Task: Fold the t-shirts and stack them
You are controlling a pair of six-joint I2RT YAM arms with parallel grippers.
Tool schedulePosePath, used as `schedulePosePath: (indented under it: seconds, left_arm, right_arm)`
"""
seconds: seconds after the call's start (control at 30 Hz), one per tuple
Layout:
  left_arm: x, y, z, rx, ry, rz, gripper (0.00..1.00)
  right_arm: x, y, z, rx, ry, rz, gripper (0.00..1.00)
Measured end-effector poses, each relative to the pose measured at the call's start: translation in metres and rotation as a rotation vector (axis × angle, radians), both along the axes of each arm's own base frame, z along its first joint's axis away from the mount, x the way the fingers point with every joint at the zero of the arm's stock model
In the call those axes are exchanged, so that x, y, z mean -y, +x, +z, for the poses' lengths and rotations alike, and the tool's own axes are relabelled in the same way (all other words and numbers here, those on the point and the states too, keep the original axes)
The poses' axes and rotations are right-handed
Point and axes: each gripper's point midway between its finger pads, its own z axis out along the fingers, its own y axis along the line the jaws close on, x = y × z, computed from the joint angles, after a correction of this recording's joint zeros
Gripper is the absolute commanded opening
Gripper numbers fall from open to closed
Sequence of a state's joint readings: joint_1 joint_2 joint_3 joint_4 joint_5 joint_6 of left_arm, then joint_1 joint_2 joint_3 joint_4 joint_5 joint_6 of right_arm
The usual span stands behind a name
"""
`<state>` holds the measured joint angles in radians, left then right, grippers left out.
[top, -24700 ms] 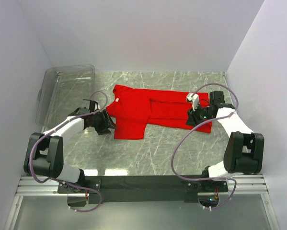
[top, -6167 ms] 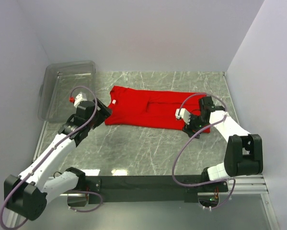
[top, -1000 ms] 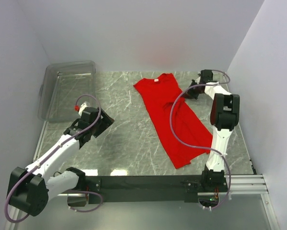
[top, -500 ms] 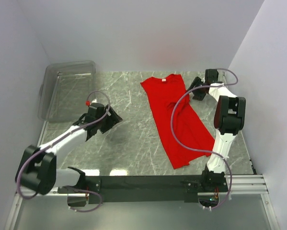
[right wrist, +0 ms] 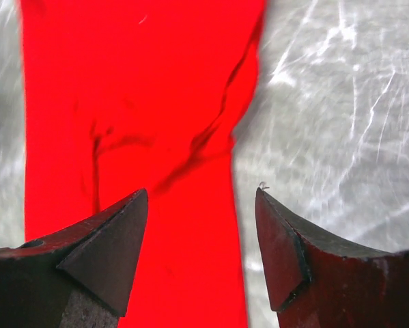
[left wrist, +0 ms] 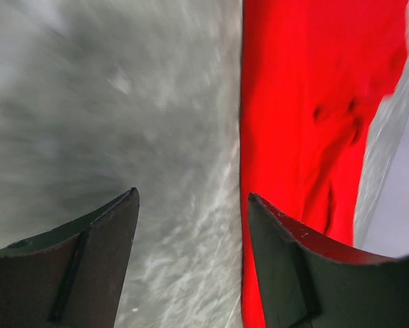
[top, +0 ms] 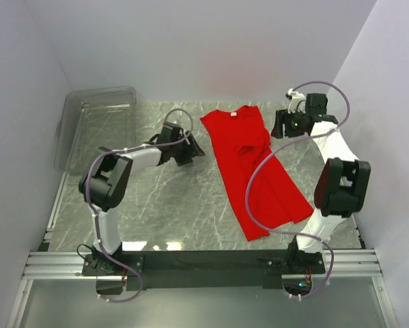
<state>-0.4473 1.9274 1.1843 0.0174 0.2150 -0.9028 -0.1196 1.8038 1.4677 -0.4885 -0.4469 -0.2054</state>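
One bright red t-shirt (top: pixel 255 167) lies folded into a long narrow strip on the grey marble table, neck with its small white label (top: pixel 232 115) at the far end, hem toward the near right. My left gripper (top: pixel 194 150) is open and empty just left of the shirt's left edge; the left wrist view shows the red cloth (left wrist: pixel 306 123) beside its right finger. My right gripper (top: pixel 280 126) is open and empty at the shirt's far right edge; in the right wrist view the red cloth (right wrist: pixel 129 102) lies below the open jaws.
A clear plastic bin (top: pixel 95 126) stands at the far left of the table. White walls close in the back and both sides. The black rail with the arm bases (top: pixel 204 260) runs along the near edge.
My left gripper has swung right across the table to the shirt's left edge. My right gripper has lifted slightly at the far right edge. The shirt has barely moved.
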Motion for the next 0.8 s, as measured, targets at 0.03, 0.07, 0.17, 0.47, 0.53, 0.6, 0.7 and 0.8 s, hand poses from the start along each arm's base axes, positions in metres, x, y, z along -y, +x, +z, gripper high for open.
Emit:
schedulePosePath:
  seconds: [0.03,0.07,0.17,0.47,0.53,0.6,0.7,0.8]
  left_arm:
    - [0.009,-0.004,-0.005,-0.013,-0.005,-0.027,0.7]
    - [0.018,-0.01,-0.011,-0.029,-0.009,-0.055,0.7]
    - [0.041,-0.03,-0.017,-0.059,-0.032,-0.131,0.7]
    - [0.089,-0.065,-0.016,-0.113,-0.097,-0.302,0.68]
    - [0.097,-0.08,-0.018,-0.137,-0.101,-0.342,0.66]
    - [0.103,-0.096,-0.02,-0.163,-0.112,-0.379,0.66]
    - [0.11,-0.119,-0.02,-0.194,-0.125,-0.42,0.61]
    - [0.114,-0.138,-0.024,-0.24,-0.138,-0.434,0.57]
  right_arm:
    - [-0.001,-0.009,0.005,0.013,-0.016,0.033,0.71]
    - [-0.002,-0.018,0.008,0.02,-0.032,0.06,0.7]
    - [-0.003,-0.043,0.008,0.018,-0.061,0.121,0.7]
    - [0.001,-0.095,-0.01,-0.058,-0.072,0.154,0.7]
    - [0.001,-0.101,-0.006,-0.047,-0.077,0.153,0.7]
    - [0.001,-0.104,-0.002,-0.034,-0.082,0.154,0.7]
    - [0.001,-0.108,0.0,-0.023,-0.086,0.156,0.7]
    - [0.002,-0.113,-0.004,-0.031,-0.087,0.154,0.7]
